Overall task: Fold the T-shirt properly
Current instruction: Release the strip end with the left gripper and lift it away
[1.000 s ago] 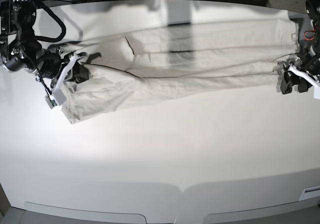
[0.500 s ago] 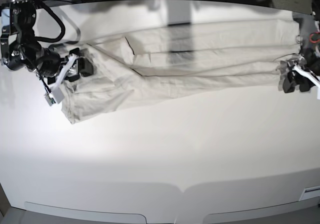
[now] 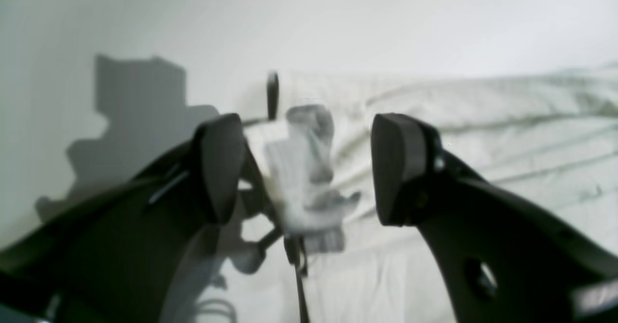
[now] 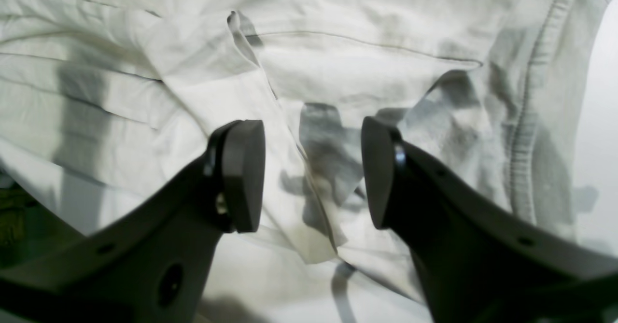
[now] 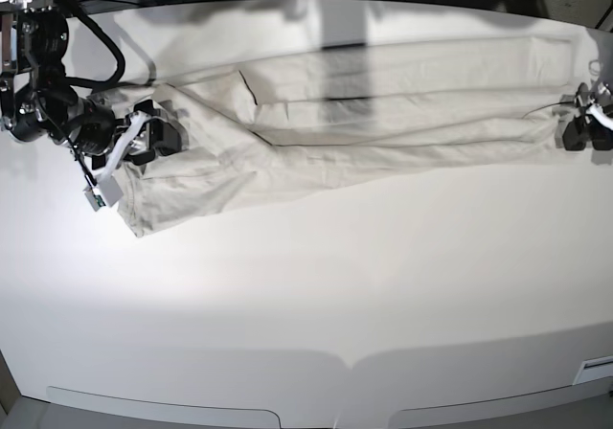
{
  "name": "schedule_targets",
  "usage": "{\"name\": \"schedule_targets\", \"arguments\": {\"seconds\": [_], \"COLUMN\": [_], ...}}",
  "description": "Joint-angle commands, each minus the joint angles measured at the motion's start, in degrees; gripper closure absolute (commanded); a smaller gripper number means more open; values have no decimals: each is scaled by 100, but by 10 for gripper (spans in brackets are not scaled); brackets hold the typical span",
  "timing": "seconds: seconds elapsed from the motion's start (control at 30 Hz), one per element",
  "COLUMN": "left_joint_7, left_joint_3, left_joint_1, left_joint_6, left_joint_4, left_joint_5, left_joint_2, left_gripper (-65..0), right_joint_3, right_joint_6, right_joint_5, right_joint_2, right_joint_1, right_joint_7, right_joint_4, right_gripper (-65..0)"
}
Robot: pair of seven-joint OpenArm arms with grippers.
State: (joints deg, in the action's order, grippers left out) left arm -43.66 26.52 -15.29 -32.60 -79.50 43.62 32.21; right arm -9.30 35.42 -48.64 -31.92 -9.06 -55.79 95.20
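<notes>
The pale off-white T-shirt [image 5: 383, 113] lies folded into a long band across the far part of the white table, one sleeve spread at the left end. My right gripper [image 5: 165, 138] hovers over that left end. In the right wrist view it [image 4: 311, 173] is open and empty just above the wrinkled cloth [image 4: 362, 72], near a stitched hem. My left gripper [image 5: 581, 130] is at the shirt's right end by the table edge. In the left wrist view it [image 3: 309, 168] is open, with the cloth [image 3: 483, 134] beyond it and a blurred grey-white shape between the jaws.
The white table [image 5: 306, 285] stretches wide in front of the shirt. A small white tag [image 5: 101, 192] hangs from the right arm beside the sleeve. A white label [image 5: 596, 367] sits at the front right corner. Dark clutter lies behind the far edge.
My right gripper has let go of the shirt's left end and opened, shifting slightly right over the cloth. My left gripper has moved right and back, off the shirt's right end.
</notes>
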Motion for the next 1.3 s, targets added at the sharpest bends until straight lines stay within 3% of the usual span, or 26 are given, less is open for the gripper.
{"name": "schedule_targets", "arguments": {"seconds": [0.0,0.13,0.4,0.57,0.67,0.87,1.27], "left_joint_7": [114,168,155,-31,-52,-525,-754], "left_joint_3": [57,114,782,831,831,831,826], "left_joint_1": [-28,-249,-487,-470,-450,-439,-94], "left_joint_6": [87,396,391,-398,-699,-740,-740], "left_joint_4": [-76,-72,271,1154,1580,1971,1974], "left_joint_5": [107,105,702,1523,1860,2883,2470], "left_joint_2": [131,129,-138,-227,-297,-337,-1143], "left_gripper": [-408,-408,-408,-408,-408,-407,-395], "right_joint_3": [-44,-44,-44,-44,-44,-44,-44], "right_joint_6": [44,72,85,85,92,105,105], "right_joint_5": [-116,-114,-157,-221,-428,-433,-431], "right_joint_2": [-94,-94,-94,-92,-94,-92,-94], "right_joint_1": [63,66,66,66,66,66,66], "right_joint_7": [72,74,109,195,186,188,160], "right_joint_4": [85,85,85,85,85,85,85], "right_gripper": [-322,-322,-322,-322,-322,-322,-322]}}
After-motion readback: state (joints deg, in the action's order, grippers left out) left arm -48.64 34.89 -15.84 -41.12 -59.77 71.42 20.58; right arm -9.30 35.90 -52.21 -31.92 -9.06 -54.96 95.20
